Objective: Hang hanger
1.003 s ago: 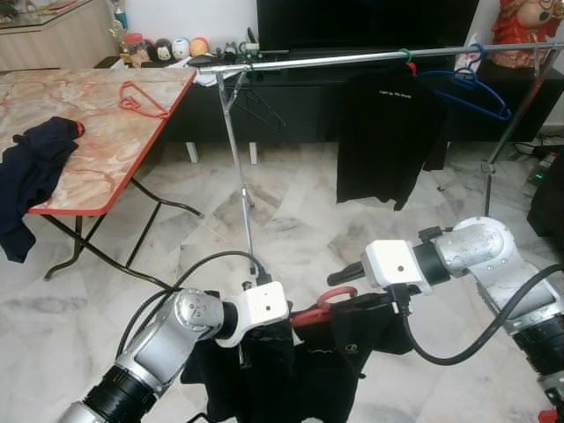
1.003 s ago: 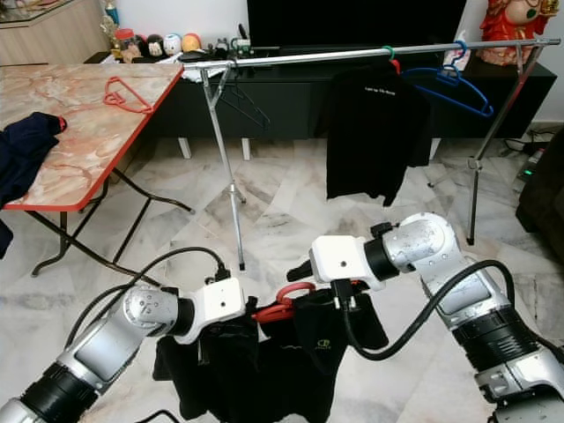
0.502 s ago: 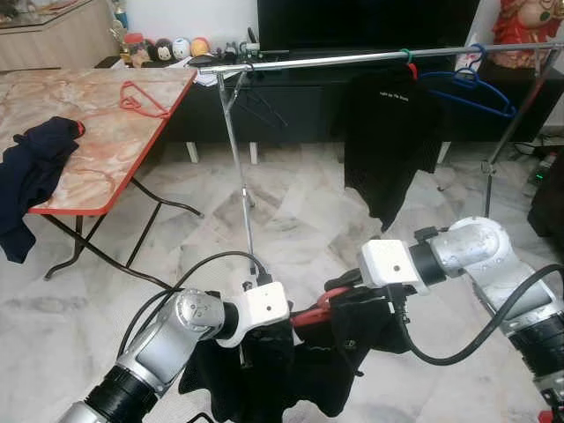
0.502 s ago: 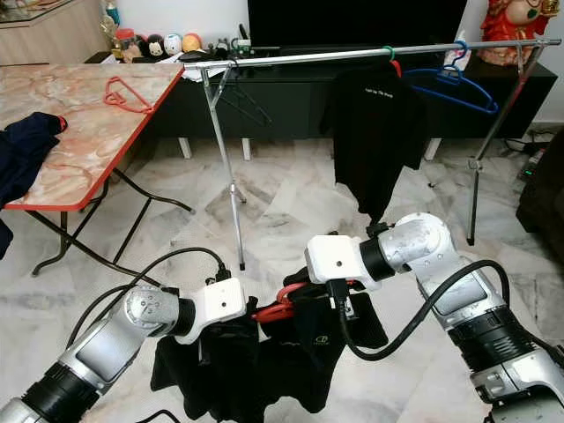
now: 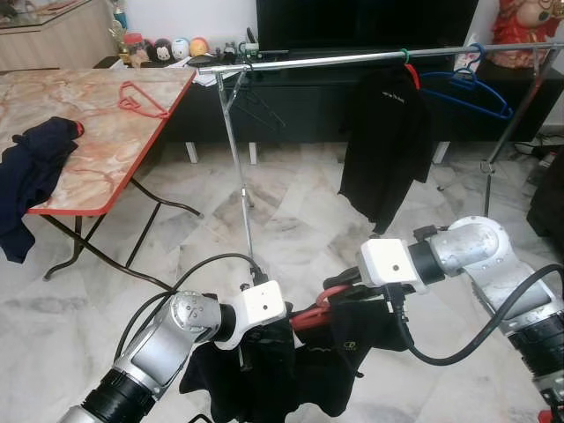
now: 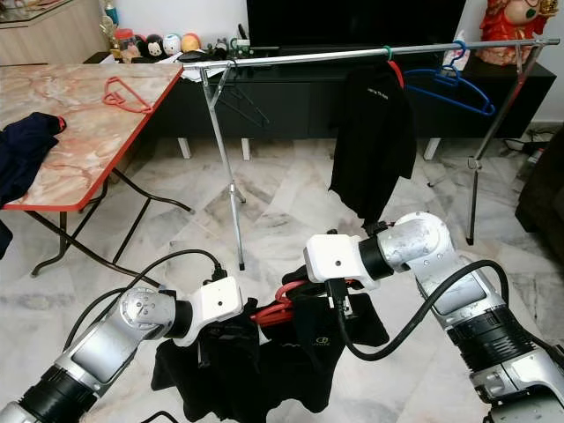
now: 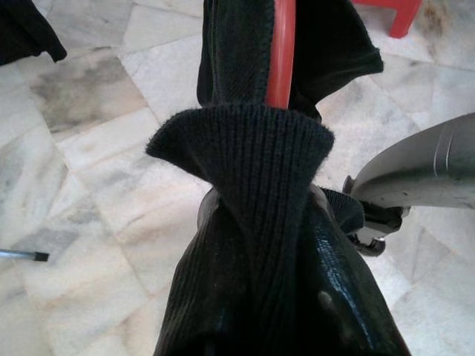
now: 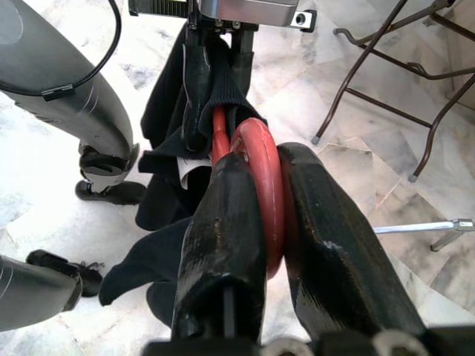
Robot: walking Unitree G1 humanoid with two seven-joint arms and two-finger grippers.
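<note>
The right gripper, clamped on the red hanger hook, sits low, well below the rail, while the left gripper pinches the black shirt.

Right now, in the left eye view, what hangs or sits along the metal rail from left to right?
Dark wire hanger → black shirt on a red hanger → blue hanger.

Hanger: red. Garment on it: black. Gripper fingers: black; arms silver with white wrist blocks. Floor: grey-veined white marble. Table, upper left: pink marbled top, red edge. Rail, top: chrome, carrying a black shirt and a blue hanger.
</note>
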